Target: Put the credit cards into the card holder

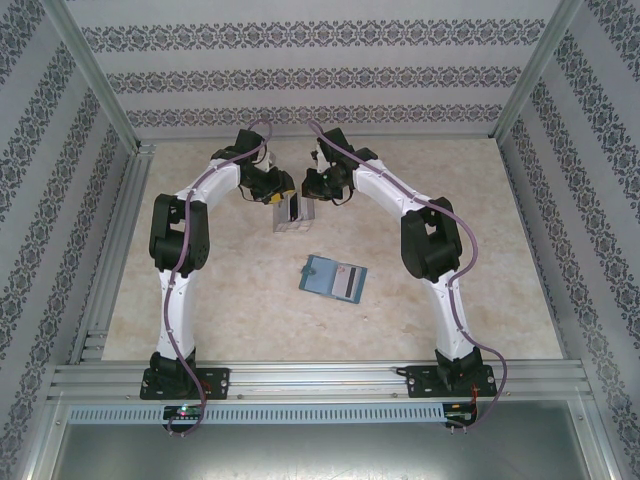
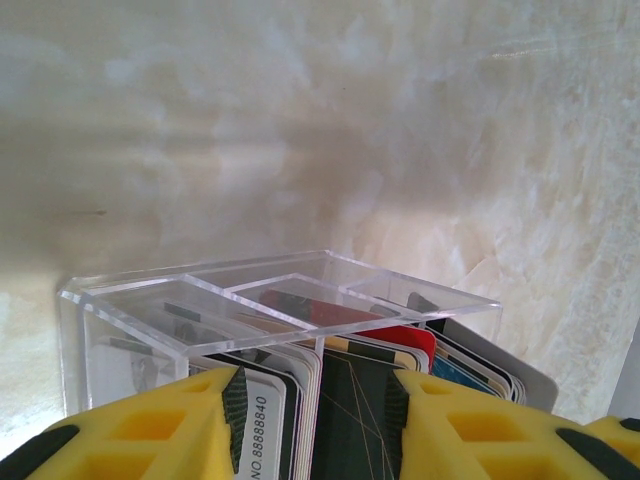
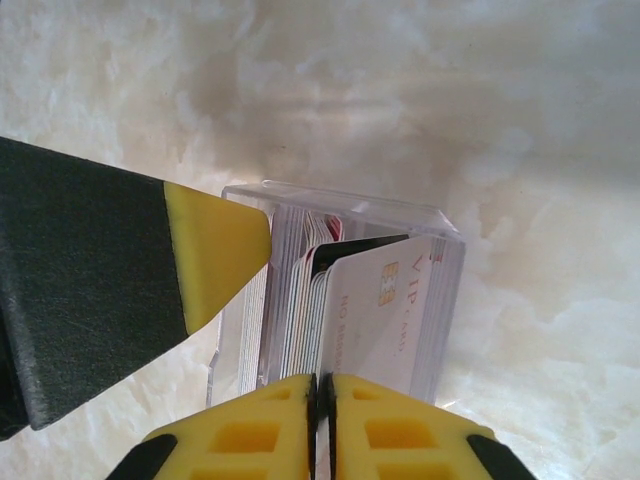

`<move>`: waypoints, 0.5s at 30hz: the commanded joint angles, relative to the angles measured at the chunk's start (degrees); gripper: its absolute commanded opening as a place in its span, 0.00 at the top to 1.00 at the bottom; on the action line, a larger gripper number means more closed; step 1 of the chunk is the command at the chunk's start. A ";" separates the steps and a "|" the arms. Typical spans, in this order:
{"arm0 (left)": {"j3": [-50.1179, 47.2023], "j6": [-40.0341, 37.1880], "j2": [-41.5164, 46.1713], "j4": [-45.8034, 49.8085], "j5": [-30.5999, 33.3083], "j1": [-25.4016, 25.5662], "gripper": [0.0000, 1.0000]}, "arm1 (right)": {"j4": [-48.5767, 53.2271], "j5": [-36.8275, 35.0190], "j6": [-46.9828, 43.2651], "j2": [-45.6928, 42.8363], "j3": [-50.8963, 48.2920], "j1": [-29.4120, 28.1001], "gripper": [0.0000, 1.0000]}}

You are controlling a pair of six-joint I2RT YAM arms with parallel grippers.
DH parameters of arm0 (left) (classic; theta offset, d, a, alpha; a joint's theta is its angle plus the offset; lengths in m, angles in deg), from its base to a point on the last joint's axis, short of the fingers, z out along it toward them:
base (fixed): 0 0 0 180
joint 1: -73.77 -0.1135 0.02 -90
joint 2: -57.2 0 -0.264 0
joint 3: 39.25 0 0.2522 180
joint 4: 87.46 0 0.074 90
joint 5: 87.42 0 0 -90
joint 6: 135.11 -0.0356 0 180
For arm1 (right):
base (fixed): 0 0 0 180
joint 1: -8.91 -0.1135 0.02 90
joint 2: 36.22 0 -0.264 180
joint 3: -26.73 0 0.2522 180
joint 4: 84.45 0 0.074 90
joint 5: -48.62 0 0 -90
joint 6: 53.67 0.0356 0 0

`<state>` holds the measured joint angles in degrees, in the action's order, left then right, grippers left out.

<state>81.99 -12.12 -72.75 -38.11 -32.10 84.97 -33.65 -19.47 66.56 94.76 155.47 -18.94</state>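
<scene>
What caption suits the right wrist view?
Right gripper pinches a pale card standing in the clear stand.

A clear slotted stand [image 1: 289, 213] is standing upright toward the far middle of the pale marbled worktop [image 1: 230, 300] (its see-through walls are catching the light). Patterned wallpaper panels [image 1: 320, 75] are enclosing the space, and a metal rail [image 1: 320, 378] is running along the near edge.

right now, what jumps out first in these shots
At the far middle of the table stands a clear stand packed with cards. The left gripper is part open over it, and the right gripper pinches a pale card in it. Nearer, mid-table, the teal wallet lies open with a striped card on it.
</scene>
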 commanded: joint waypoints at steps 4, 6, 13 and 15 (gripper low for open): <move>0.86 0.15 -0.39 0.61 0.05 0.75 0.57 | -0.89 0.15 0.04 -3.19 -1.33 0.08 0.88; 0.88 0.14 -0.31 0.64 0.05 0.73 0.57 | -1.30 0.06 0.10 -3.90 -1.92 0.20 0.89; 0.71 0.14 0.24 0.73 0.22 0.79 0.57 | -2.21 -0.55 0.12 -6.63 -3.99 0.24 0.89; 0.71 0.14 0.29 0.66 0.31 0.88 0.57 | -2.53 -0.64 0.11 -7.24 -4.56 0.30 0.90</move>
<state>81.99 -12.12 -72.75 -38.11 -32.10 85.03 -34.72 -19.49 66.56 90.87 152.03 -18.94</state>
